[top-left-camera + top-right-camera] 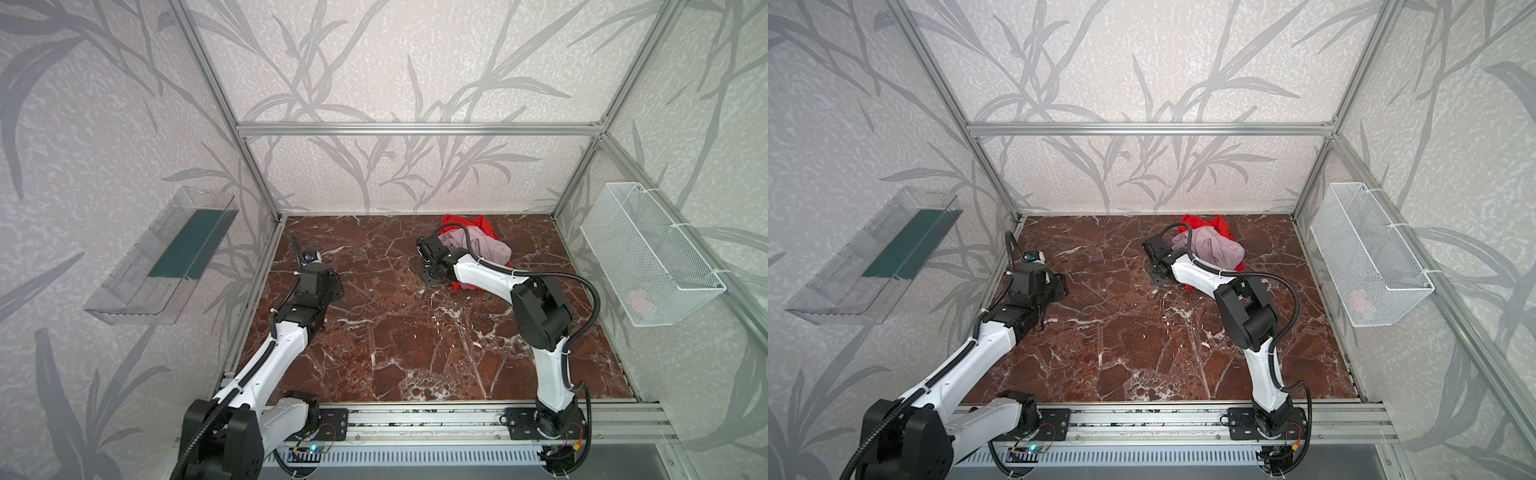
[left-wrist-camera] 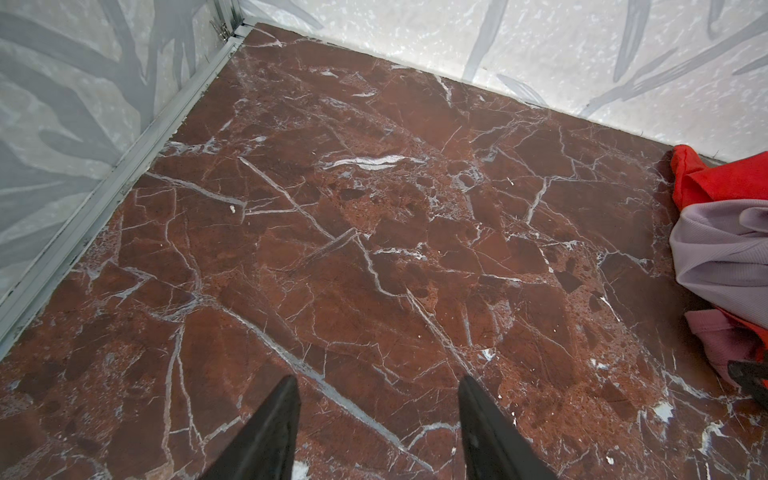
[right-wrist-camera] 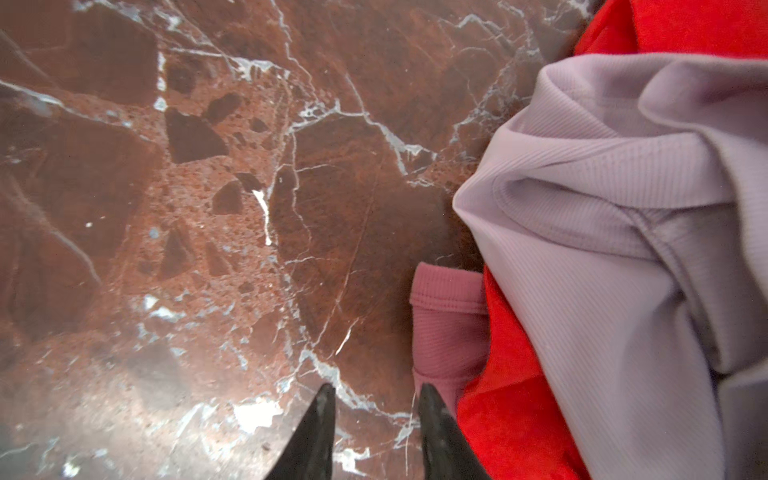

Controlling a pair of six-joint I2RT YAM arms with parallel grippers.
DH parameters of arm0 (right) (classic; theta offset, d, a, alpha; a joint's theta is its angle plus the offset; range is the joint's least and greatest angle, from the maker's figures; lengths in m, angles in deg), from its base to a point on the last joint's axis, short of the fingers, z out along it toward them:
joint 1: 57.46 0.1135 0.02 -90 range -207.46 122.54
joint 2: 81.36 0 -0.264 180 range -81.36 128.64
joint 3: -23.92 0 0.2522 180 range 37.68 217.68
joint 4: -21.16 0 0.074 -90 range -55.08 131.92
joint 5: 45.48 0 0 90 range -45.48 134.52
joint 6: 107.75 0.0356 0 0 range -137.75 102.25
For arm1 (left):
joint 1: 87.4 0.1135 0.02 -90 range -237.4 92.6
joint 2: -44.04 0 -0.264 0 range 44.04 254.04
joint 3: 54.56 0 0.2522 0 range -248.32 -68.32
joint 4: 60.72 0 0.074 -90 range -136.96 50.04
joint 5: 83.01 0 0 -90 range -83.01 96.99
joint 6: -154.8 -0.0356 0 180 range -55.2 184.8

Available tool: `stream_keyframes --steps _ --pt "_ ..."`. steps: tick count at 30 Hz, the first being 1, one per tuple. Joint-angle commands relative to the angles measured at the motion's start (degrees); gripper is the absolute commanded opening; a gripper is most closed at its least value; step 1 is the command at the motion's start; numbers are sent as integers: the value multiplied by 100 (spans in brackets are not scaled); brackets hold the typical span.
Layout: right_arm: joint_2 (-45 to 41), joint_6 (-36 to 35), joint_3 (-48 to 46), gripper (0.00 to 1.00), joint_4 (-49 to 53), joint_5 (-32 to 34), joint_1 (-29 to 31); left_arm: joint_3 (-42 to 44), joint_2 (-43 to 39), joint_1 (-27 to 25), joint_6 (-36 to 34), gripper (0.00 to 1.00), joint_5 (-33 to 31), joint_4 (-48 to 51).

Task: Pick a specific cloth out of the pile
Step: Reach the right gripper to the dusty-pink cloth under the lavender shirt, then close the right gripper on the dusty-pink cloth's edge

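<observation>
Red-brown marble desk (image 1: 395, 332), white veins. Leaf-patterned walls (image 1: 374, 83), aluminium frame (image 1: 415, 129). Wire basket (image 1: 648, 257) on one wall, clear tray (image 1: 158, 257) on the opposite wall.

Right gripper (image 3: 376, 399) hovering low beside the pile (image 3: 623, 208)

Its two dark fingers (image 3: 320, 432) are standing apart over bare red-brown marble tabletop (image 3: 208, 208), nothing lying between them. One fingertip is sitting just beside the dusty-rose cloth (image 3: 446, 328), which is poking out from under a bright red cloth (image 3: 511, 415), with a pale lilac ribbed cloth (image 3: 602, 257) lying crumpled on top.
</observation>
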Motion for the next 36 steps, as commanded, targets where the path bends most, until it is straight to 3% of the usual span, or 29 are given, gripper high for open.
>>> stream_keyframes --steps 1,36 --pt "288 -170 328 35 355 323 -59 -175 16 -35 -99 59 -18 -68" --pt "1368 -554 1586 36 1165 1172 -117 -109 72 -26 -352 59 -26 -168"
